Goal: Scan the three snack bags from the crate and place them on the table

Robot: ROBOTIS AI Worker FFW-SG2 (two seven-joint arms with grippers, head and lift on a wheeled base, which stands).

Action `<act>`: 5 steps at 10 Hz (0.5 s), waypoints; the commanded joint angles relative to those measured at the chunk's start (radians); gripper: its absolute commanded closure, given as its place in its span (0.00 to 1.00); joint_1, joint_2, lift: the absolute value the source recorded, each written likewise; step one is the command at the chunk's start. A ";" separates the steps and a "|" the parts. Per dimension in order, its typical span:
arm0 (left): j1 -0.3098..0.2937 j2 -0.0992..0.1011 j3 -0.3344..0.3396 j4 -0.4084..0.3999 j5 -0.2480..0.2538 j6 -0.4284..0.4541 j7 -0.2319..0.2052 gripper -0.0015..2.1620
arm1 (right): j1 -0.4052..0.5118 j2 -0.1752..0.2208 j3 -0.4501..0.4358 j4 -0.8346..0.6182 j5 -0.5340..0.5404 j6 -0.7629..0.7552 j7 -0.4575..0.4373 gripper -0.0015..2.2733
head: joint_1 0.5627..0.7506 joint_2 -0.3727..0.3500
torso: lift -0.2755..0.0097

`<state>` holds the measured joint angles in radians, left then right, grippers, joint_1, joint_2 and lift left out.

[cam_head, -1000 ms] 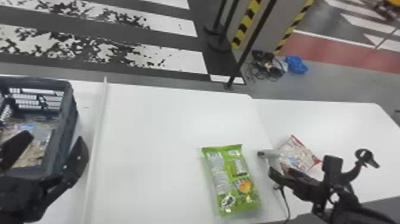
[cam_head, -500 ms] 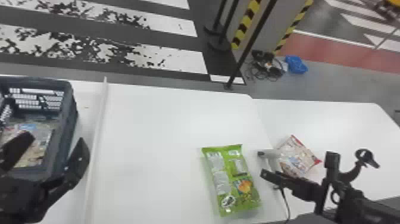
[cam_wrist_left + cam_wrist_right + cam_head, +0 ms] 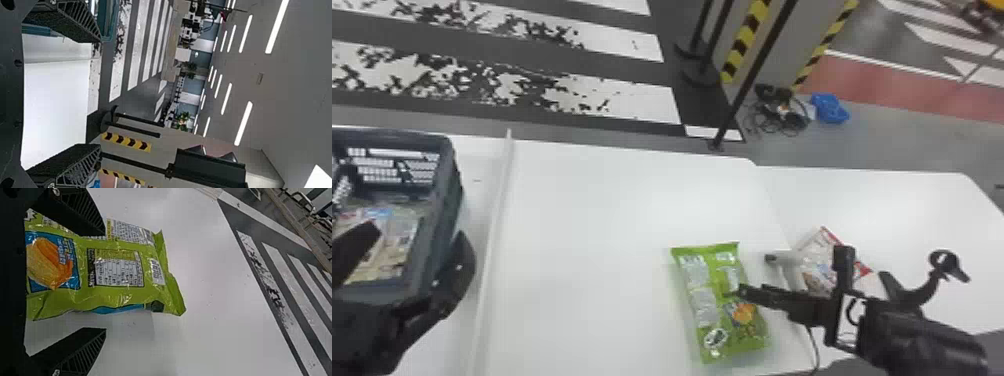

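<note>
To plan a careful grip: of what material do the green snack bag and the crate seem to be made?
The green snack bag looks like glossy plastic film, perhaps foil-lined: it creases and shows bright glints. The crate seems rigid, dull plastic, judging by its thick rim and lattice openings.

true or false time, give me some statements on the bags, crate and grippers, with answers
The green bag lies on the table. True.
The left gripper is open, near the crate. True.
The crate is empty. False: packs lie in it.
The green bag is clamped tight. False: the right gripper is at the bag, but its fingers are spread apart.
The red and white bag is right of the green bag. True.
The green bag stands upright. False: it lies flat.
</note>
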<state>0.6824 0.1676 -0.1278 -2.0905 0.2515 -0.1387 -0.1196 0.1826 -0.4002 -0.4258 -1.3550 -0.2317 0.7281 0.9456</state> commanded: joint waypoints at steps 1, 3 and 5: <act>0.000 -0.002 0.001 -0.005 0.000 0.003 0.000 0.02 | -0.015 0.000 0.047 0.033 0.040 -0.041 0.009 0.03 | 0.70 0.03 | 0.84; -0.001 -0.003 -0.001 -0.003 0.000 0.003 0.000 0.02 | -0.020 -0.002 0.081 0.051 0.064 -0.051 0.038 0.05 | 0.70 0.03 | 0.84; -0.001 -0.003 0.001 -0.003 0.002 0.003 0.000 0.02 | -0.025 0.004 0.107 0.059 0.088 -0.072 0.053 0.80 | 0.70 0.03 | 0.84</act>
<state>0.6812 0.1641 -0.1274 -2.0939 0.2523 -0.1356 -0.1194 0.1594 -0.3989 -0.3240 -1.2975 -0.1491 0.6603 1.0013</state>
